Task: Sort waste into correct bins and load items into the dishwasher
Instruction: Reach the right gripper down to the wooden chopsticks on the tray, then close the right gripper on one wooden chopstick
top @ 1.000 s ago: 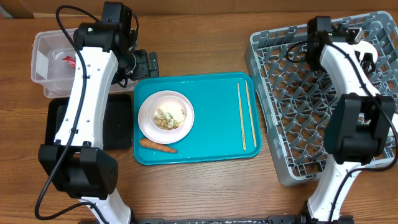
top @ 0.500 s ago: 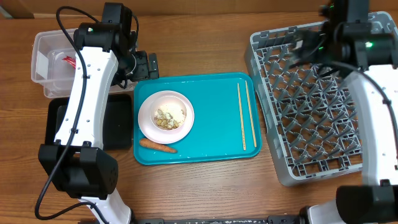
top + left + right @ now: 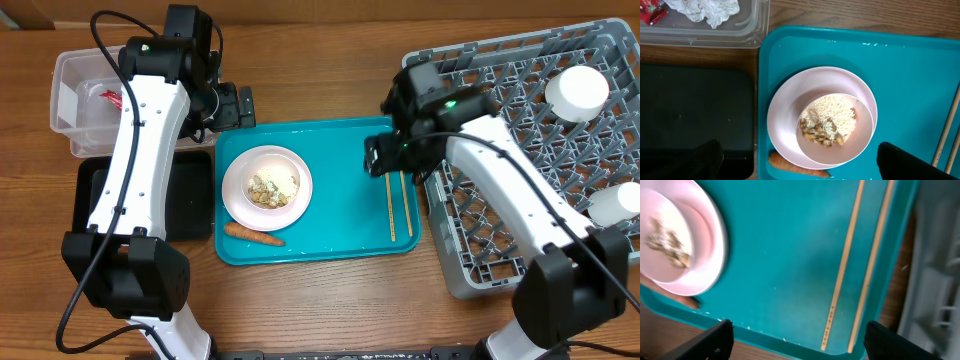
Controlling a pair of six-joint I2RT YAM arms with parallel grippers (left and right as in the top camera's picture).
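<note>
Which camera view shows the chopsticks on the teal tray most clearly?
The right wrist view: the chopsticks lie large and side by side, with most of their length visible. The overhead view shows them small, with the right gripper hiding their upper ends. The left wrist view catches only a sliver at its right edge.

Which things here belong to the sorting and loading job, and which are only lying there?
For the job: carrot, scraps, wrapper, tissue, tub, black tray, bowl, plate, chopsticks, cups, rack.

Only lying there: teal tray, table.
</note>
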